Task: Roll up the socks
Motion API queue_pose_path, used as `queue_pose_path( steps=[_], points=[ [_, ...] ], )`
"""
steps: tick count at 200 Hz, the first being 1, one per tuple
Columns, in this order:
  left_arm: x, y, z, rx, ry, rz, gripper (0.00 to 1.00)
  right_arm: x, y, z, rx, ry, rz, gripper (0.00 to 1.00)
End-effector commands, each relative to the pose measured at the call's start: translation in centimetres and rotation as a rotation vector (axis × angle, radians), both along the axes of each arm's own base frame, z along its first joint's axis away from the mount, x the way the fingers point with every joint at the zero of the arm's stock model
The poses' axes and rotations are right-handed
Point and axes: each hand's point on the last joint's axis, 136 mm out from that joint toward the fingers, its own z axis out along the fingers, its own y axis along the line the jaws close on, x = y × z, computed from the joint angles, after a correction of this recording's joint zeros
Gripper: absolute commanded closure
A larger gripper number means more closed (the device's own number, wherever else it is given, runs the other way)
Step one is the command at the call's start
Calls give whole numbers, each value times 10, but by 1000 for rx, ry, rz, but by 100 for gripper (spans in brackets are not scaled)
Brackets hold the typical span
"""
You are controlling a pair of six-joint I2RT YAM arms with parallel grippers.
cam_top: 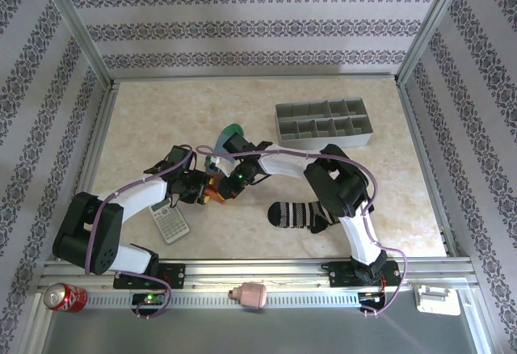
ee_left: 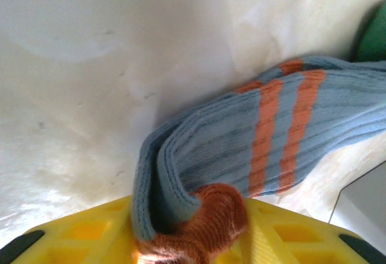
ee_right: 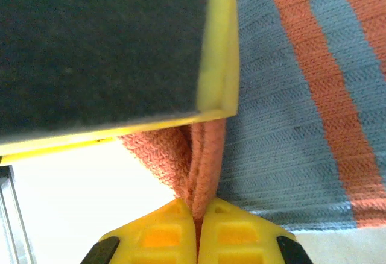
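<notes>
The blue-grey sock (ee_left: 241, 143) with orange stripes lies on the table, its green toe (cam_top: 234, 134) pointing to the far side. Its orange cuff end is folded over. My left gripper (ee_left: 190, 231) has that folded bundle filling the gap between its yellow fingers. My right gripper (ee_right: 198, 207) is shut on the orange cuff (ee_right: 181, 155), right against the dark pad of a left finger (ee_right: 102, 47). In the top view both grippers meet at the sock, left (cam_top: 206, 192) and right (cam_top: 228, 184). The black-and-white striped sock (cam_top: 295, 213) lies flat near the right arm's elbow, partly under it.
A grey calculator (cam_top: 170, 221) lies just near-left of the left gripper. A grey compartment tray (cam_top: 323, 124) stands at the far right. On the front rail sit a red can (cam_top: 65, 296) and a pink object (cam_top: 252, 293). Patterned walls close in the table.
</notes>
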Motion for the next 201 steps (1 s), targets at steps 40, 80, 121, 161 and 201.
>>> queue_pose_path(
  steps=[40,80,121,161,201],
  points=[
    [-34,5,8,-2,144,51,28,4,2,27,32,-165,47,100],
    [-29,13,27,-22,111,189,20,-8,3,30,6,-299,108,100],
    [-27,2,24,-58,139,168,22,-9,1,26,-39,-386,114,100],
    [-20,-2,23,-81,125,181,26,-14,6,24,-41,-390,135,100],
    [-19,-9,20,-78,135,163,46,-16,6,18,-54,-388,136,100]
  ],
)
